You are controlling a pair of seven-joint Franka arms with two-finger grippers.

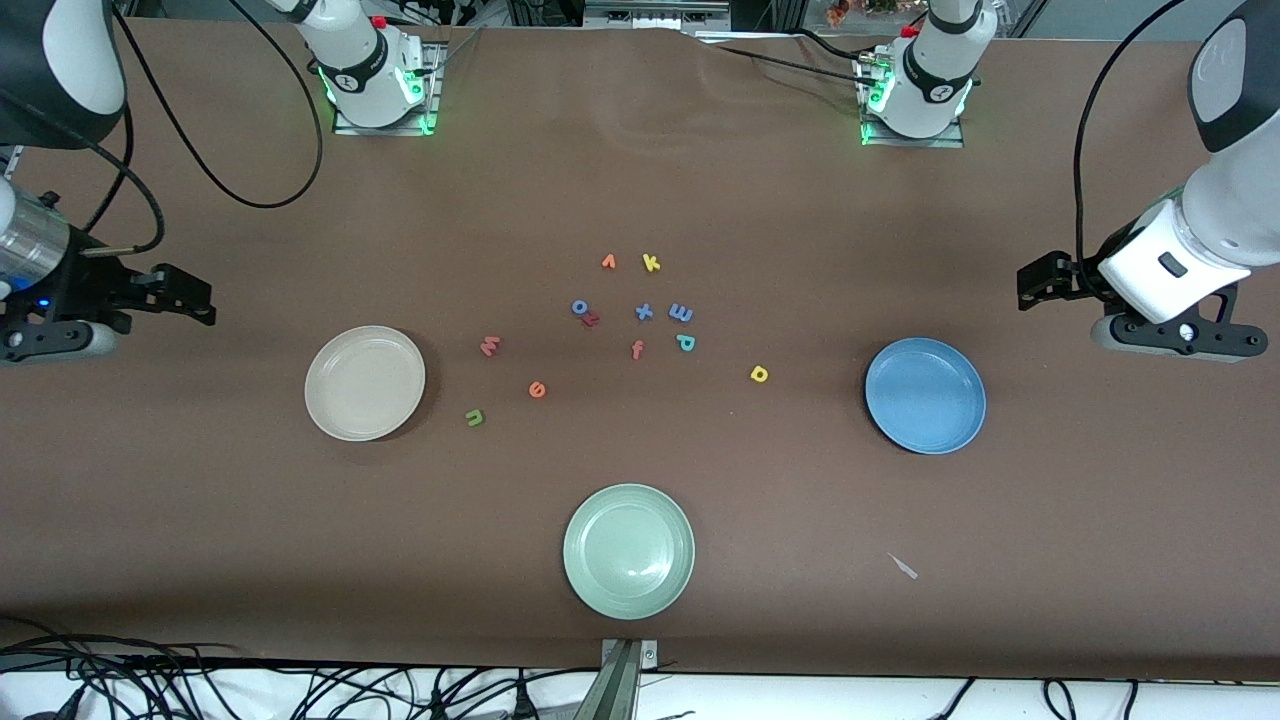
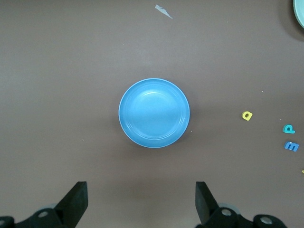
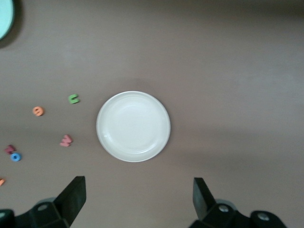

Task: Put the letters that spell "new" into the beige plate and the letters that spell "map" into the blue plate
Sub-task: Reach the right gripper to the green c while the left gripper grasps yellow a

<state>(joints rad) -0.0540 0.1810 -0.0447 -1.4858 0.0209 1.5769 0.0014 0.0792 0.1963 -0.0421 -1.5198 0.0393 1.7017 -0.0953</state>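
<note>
Pale green plate (image 1: 628,550): sitting unused. Green n (image 1: 474,417), orange e (image 1: 537,389), pinkish w (image 1: 490,346) are lying just beside the beige plate (image 1: 365,383), toward centre from the right gripper (image 1: 190,296), nearer arm, hanging wide open, empty. Left gripper (image 1: 1035,283): likewise waiting above the blue plate (image 1: 925,395); m (image 1: 681,313), a (image 1: 759,374), p (image 1: 686,342) inward.

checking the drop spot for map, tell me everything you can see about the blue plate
The blue plate is round, shallow and mid-blue, with a paler raised rim and a smooth, slightly glossy inside, plastic or glazed by its look. It lies flat and upright on the brown table, toward the left arm's end. Nothing is in it and nothing touches it. The closest letter, the yellow a, lies apart on the table beside it.
</note>
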